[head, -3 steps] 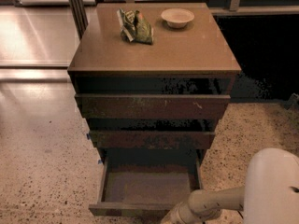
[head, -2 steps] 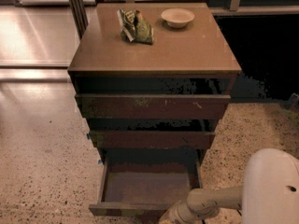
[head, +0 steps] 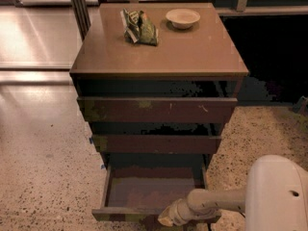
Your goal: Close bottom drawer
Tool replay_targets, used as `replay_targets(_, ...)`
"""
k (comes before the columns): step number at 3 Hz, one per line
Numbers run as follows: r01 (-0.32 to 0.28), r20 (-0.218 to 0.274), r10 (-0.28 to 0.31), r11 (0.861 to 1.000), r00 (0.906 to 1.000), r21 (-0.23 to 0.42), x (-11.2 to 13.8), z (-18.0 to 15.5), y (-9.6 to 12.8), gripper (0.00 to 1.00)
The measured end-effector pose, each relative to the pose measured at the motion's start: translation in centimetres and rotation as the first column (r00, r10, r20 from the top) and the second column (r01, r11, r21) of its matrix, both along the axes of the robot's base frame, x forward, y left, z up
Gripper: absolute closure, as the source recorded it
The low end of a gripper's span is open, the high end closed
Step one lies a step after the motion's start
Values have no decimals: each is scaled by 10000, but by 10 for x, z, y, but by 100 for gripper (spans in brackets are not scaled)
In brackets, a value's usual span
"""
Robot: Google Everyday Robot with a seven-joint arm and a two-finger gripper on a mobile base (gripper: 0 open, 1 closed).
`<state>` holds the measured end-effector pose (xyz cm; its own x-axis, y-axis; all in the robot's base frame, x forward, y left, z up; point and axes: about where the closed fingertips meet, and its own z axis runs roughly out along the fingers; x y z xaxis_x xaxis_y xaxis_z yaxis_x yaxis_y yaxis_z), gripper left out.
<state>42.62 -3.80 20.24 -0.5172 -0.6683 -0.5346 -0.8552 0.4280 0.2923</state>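
Observation:
The bottom drawer (head: 149,190) of the brown cabinet (head: 159,57) is pulled out, showing its greyish-brown floor, with its dark front edge (head: 125,213) near the bottom of the view. My arm reaches in from the lower right. The gripper (head: 165,219) sits at the drawer's front edge, right of its middle, and seems to touch it. Above it are the plain middle drawer front (head: 156,143) and the wide top drawer front (head: 156,109) with pale scratches; both stick out a little.
A green snack bag (head: 139,27) and a pale bowl (head: 183,18) lie on the cabinet top. Speckled floor surrounds the cabinet. A dark gap lies to the right, and a metal post (head: 79,8) stands at the back left.
The gripper has moved further left along the drawer's front edge; the drawer sits as before.

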Motion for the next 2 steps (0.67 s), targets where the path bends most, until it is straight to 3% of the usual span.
replay_targets(2,561,482,-553,9983,9973,-164,32,-9,-4,100)
